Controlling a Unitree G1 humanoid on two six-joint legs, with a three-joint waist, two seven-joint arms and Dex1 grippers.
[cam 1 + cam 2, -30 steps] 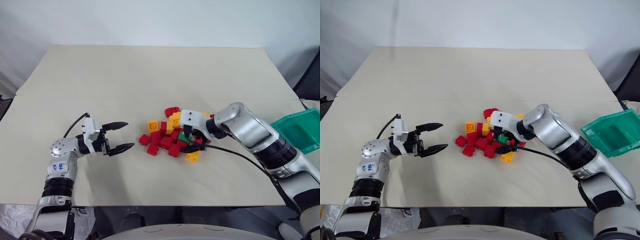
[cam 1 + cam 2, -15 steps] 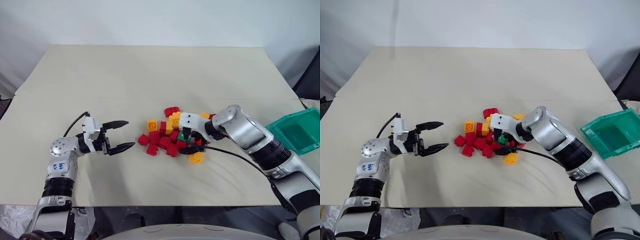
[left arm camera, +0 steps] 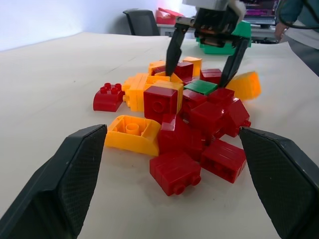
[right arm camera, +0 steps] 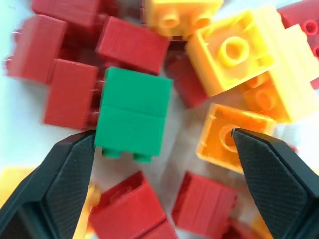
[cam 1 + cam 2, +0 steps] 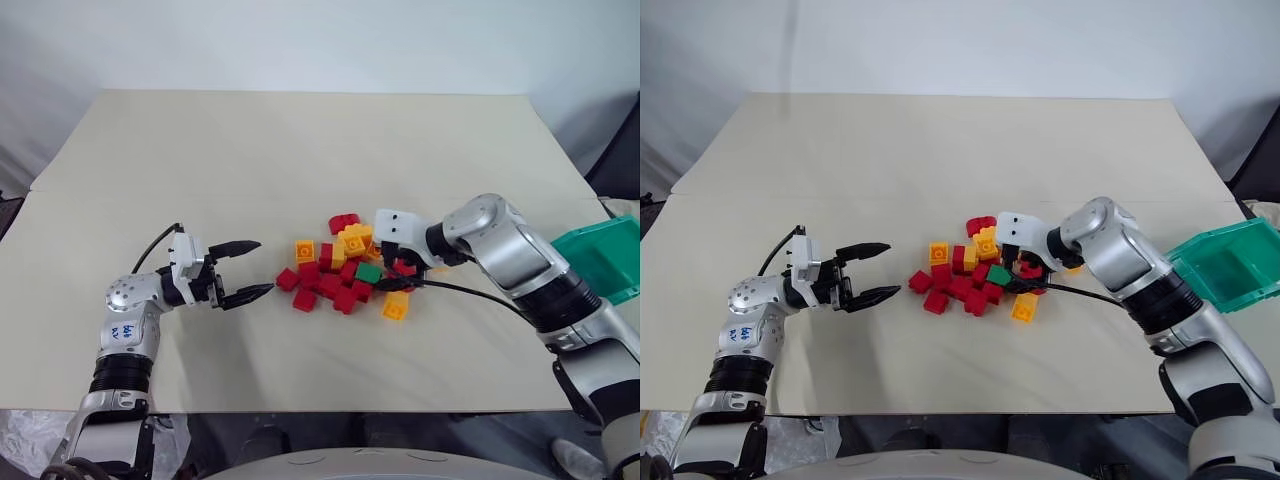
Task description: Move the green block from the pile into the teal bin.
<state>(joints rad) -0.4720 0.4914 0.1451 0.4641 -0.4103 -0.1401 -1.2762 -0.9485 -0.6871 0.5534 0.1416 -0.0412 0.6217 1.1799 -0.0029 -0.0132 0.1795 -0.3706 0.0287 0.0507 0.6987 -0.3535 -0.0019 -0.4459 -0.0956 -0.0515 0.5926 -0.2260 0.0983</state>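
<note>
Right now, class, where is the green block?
The green block lies in the pile among red bricks, just beneath the open right gripper.

The teal bin (image 5: 606, 258) at the scene's right is cut off by the picture's edge, so its far right end is out of sight. In the pile (image 5: 345, 268), the right arm covers several bricks at the right side. The red bricks lowest in the heap are partly hidden by those stacked above.
</note>
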